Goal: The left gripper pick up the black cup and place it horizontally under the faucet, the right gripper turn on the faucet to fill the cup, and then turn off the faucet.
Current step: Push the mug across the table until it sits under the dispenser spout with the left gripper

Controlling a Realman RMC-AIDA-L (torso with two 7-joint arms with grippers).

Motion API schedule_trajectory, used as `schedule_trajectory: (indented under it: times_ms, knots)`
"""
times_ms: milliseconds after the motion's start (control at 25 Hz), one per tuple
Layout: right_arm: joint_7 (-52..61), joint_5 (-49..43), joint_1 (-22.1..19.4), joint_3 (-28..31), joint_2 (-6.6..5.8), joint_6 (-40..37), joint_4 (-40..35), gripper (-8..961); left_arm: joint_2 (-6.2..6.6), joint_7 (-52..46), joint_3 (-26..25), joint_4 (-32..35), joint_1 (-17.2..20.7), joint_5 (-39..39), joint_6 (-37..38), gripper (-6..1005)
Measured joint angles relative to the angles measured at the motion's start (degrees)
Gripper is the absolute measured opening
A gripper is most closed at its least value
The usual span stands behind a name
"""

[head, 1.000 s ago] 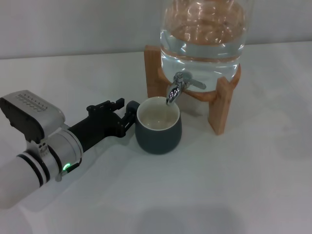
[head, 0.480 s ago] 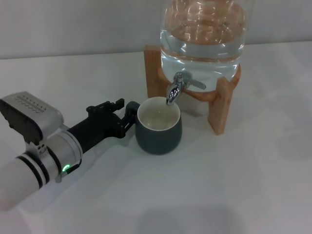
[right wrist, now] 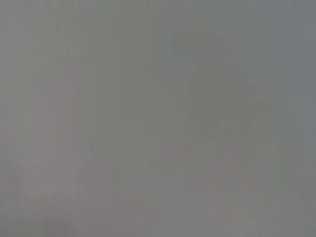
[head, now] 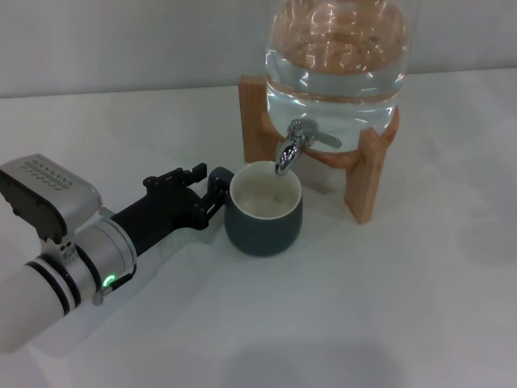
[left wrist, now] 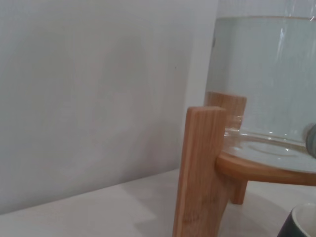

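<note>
I see the squat matte black cup (head: 263,218), cream inside, upright on the counter (head: 388,299) under the chrome faucet (head: 292,145); my left claw (head: 212,190) is at its handle.

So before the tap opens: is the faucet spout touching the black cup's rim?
Cannot tell. In the head view the faucet spout overlaps the black cup opening; no gap or contact shows plainly.

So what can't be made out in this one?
- Right gripper: in no view; the right wrist view shows only flat grey.
- Left gripper: head view, at the black cup handle; whether it grips can't be told.
- Cup contents: head view, no water level readable.
- Faucet: head view, no stream discernible.
- Left wrist view: cup cut off at the corner, only the wooden stand and water jar show.
</note>
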Motion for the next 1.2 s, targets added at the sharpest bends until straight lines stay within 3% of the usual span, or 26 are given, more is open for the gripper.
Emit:
schedule_trajectory:
  times_ms: [1200]
  knots:
    - [0.0, 0.0, -0.1, 0.8, -0.21, -0.2, 0.0, 844, 0.34, 0.1, 0.0, 0.7, 2.0, 1.4, -2.5, 411]
